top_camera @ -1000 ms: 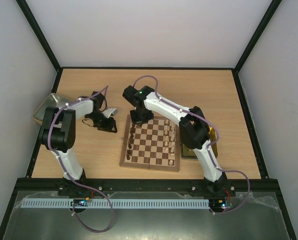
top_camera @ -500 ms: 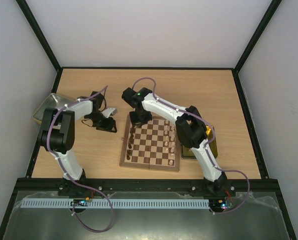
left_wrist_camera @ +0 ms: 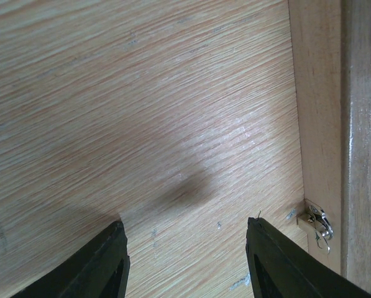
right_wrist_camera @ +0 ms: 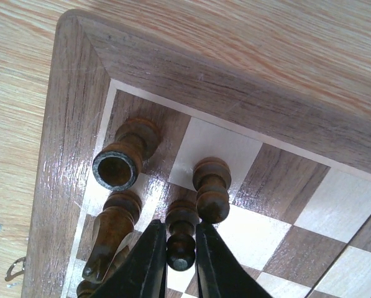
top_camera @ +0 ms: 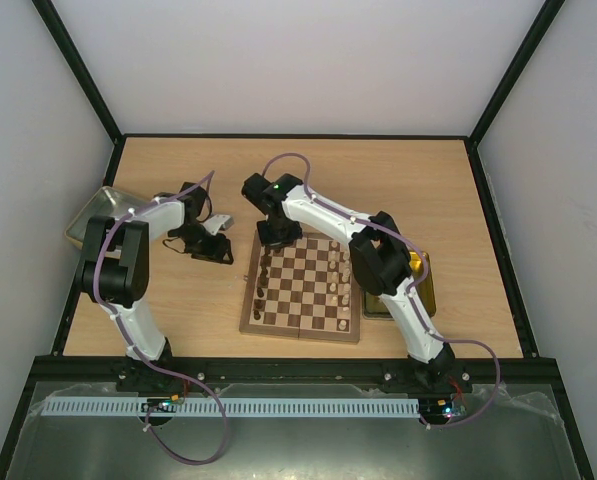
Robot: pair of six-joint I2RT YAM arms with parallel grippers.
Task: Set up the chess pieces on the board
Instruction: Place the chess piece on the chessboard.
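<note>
Grained table, checkered board, turned pawn

The pale wood-grain table is filling the floor of the cell. A grey metal tray is sitting at its left edge, and a yellowish tray is lying toward the right. White walls and a black frame are boxing it all in, while a white slotted strip is running along the near side.

The jaws of the right gripper have the head of a dark piece between them; whether they press it is unclear. At 7 o'clock, 1 dark figure is cut off. From above, the chess pieces are too small to identify.
</note>
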